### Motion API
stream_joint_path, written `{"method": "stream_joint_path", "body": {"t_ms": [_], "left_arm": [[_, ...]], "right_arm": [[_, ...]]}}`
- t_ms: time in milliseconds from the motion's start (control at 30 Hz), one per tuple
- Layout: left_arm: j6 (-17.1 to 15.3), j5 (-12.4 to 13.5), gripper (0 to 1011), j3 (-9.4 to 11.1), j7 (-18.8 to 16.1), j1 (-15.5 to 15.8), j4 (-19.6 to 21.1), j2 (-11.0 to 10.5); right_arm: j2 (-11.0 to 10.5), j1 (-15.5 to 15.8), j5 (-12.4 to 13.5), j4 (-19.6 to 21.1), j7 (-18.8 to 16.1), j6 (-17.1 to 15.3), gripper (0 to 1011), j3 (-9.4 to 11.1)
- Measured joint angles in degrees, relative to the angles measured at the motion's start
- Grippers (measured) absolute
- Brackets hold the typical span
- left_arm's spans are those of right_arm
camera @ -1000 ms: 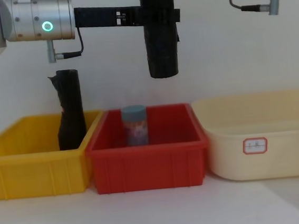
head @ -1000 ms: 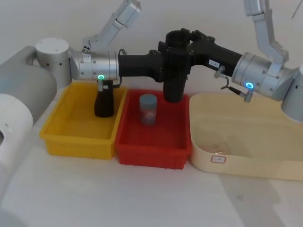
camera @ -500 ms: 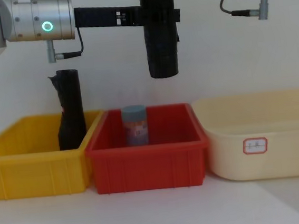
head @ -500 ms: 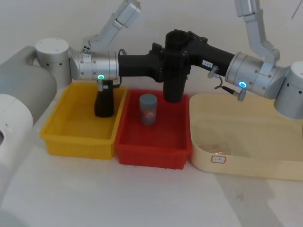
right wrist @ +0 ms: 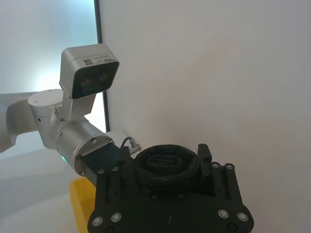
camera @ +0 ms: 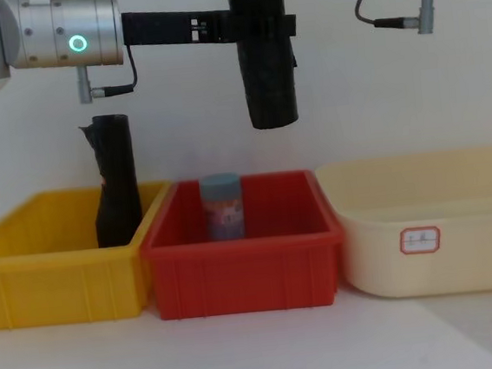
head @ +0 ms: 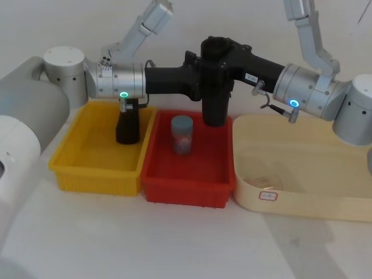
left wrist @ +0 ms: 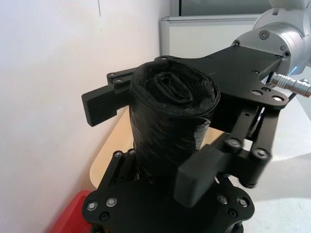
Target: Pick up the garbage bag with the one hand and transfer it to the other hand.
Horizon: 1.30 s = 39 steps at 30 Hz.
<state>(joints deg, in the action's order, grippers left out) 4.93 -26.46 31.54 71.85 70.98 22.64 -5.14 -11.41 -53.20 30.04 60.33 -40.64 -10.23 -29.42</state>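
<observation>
The left gripper pinches the garbage bag at mid-height, and the right gripper has its fingers spread around the roll's top, not visibly pressing it. The roll hangs upright above the red bin, long axis vertical, both grippers meeting it from opposite sides. The left wrist view shows the gap at the right fingers, which the chest view hides.

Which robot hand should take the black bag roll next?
The right gripper, probably. Its fingers already sit on both sides of the garbage bag roll that the left gripper holds over the red bin.
</observation>
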Motion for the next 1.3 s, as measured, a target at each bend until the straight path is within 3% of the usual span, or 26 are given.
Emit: {"method": "stream_joint_path", "body": {"t_ms": [300, 433, 1200, 1300], "left_arm": [[0.0, 0.0, 389, 0.0, 0.0, 0.0, 0.0, 0.0], [0.0, 0.0, 389, 0.0, 0.0, 0.0, 0.0, 0.0], [0.0, 0.0, 389, 0.0, 0.0, 0.0, 0.0, 0.0], [0.0, 0.0, 446, 0.0, 0.0, 0.0, 0.0, 0.0]], "right_arm": [[0.1, -0.2, -0.1, -0.3, 0.1, 0.3, 600, -0.2], [0.1, -0.2, -0.1, -0.3, 0.1, 0.3, 532, -0.3], [0.2, -0.3, -0.1, -0.5, 0.2, 0.5, 523, -0.4], [0.2, -0.3, -0.2, -0.5, 0.2, 0.5, 523, -0.4]]}}
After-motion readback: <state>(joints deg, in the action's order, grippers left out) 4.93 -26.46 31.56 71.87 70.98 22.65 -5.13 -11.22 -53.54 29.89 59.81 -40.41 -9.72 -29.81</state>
